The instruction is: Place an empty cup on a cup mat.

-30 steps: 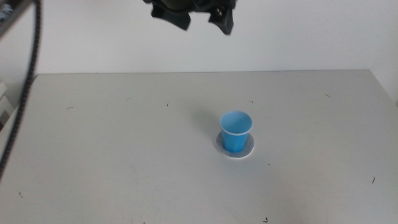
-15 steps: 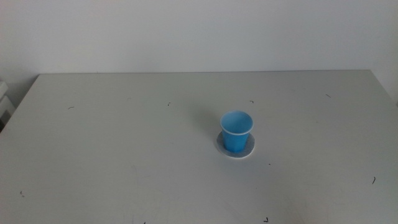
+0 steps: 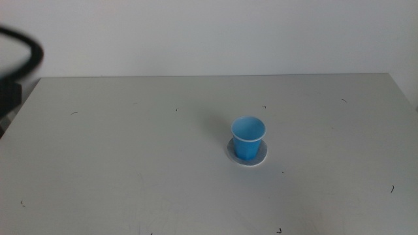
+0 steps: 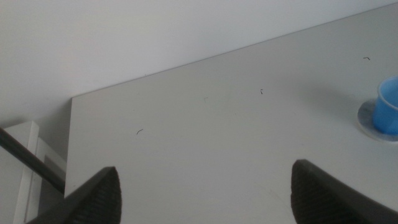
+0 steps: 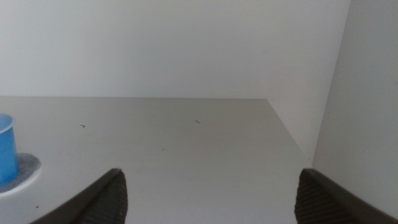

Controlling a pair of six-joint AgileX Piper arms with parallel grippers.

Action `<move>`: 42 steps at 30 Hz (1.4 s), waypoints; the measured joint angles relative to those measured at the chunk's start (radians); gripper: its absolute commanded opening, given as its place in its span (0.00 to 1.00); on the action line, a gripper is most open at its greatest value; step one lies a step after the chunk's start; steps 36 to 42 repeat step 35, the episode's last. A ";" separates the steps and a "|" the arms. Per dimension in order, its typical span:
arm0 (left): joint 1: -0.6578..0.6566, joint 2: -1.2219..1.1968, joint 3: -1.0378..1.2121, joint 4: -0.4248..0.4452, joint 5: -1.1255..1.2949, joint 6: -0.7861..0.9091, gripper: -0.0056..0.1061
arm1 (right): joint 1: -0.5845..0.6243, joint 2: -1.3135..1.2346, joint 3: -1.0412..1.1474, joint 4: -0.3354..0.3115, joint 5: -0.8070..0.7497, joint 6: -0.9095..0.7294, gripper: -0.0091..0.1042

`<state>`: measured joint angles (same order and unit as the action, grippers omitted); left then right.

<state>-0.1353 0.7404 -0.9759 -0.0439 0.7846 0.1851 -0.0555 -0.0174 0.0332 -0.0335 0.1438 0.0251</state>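
The bright blue cup [image 3: 248, 137] stands upright on the round grey cup mat [image 3: 262, 156], right of the table's middle. The cup is empty inside. No gripper touches it. My left gripper [image 4: 205, 169] is open and empty, held over the table's left part, with the cup [image 4: 388, 114] and the mat [image 4: 365, 118] far off at the edge of its view. My right gripper [image 5: 211, 174] is open and empty on the right side, with the cup [image 5: 5, 149] and the mat [image 5: 26, 167] at the edge of its view. Neither gripper shows in the middle view.
The grey table [image 3: 130, 163] carries only small dark specks. A blurred dark cable [image 3: 26, 55] of the left arm shows at the far left. A white wall stands behind the table.
A dark gripper at the top of the middle view one second ago has left the picture. A blurred cable now shows at the left edge. Cup and mat have not moved.
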 measured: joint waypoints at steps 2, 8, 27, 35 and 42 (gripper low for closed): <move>0.011 -0.086 0.132 -0.010 -0.100 0.011 0.97 | 0.000 0.000 0.000 0.000 0.000 0.000 0.91; 0.061 -0.318 0.496 -0.014 -0.376 0.013 0.97 | 0.000 0.000 0.000 0.000 0.000 0.000 0.91; 0.154 -0.728 1.005 -0.067 -0.659 0.009 0.97 | 0.000 0.000 0.000 0.000 0.000 0.000 0.91; 0.202 -0.753 1.006 -0.069 -0.618 0.009 0.97 | 0.000 0.000 0.000 0.000 0.000 0.000 0.91; 0.202 -0.753 1.006 -0.069 -0.618 0.009 0.97 | 0.000 0.000 0.000 0.000 0.000 0.000 0.91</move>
